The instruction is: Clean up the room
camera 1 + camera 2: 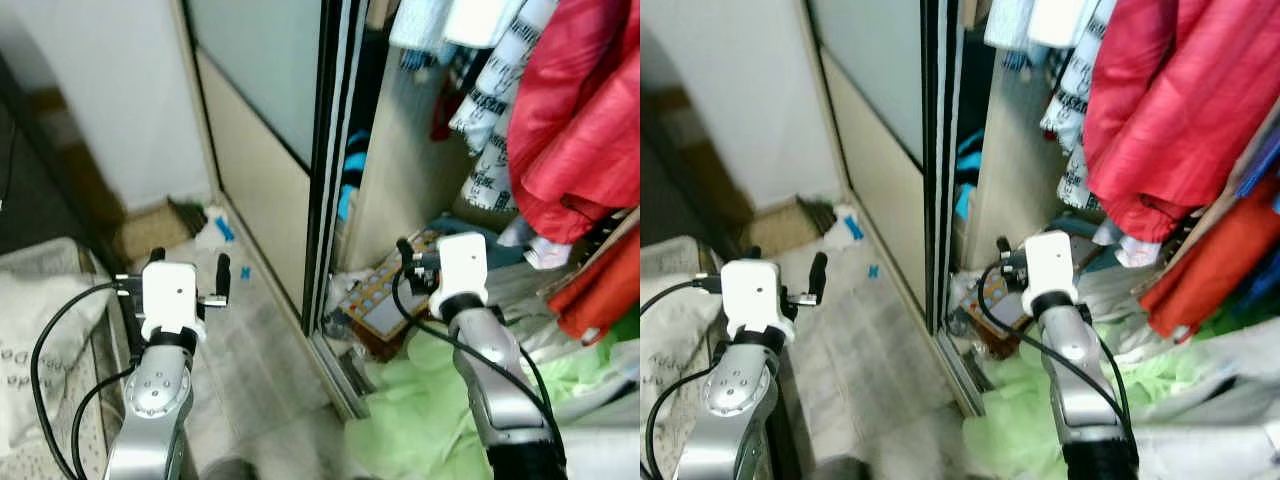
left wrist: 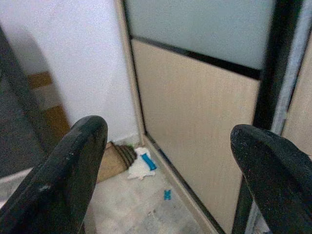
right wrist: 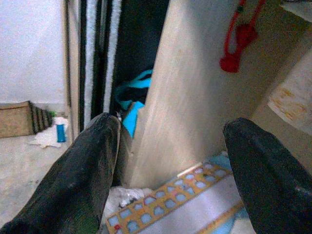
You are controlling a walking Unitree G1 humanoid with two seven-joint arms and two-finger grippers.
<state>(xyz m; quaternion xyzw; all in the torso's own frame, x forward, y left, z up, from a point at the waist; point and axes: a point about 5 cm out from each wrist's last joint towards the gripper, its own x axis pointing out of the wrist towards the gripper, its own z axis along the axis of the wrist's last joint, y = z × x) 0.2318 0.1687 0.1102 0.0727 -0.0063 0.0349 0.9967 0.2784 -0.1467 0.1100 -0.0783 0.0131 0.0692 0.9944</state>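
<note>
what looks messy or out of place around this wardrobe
A light green cloth lies crumpled on the wardrobe floor beside a patterned board lying flat. White and blue litter sits on the floor by the sliding door.

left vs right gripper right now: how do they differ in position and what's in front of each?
The left gripper is raised over bare floor outside the wardrobe, while the right gripper reaches into the open wardrobe. The left gripper faces the sliding door and the white and blue litter by the wall; the right gripper faces a patterned board and a wooden divider. Both are open and hold nothing.
</note>
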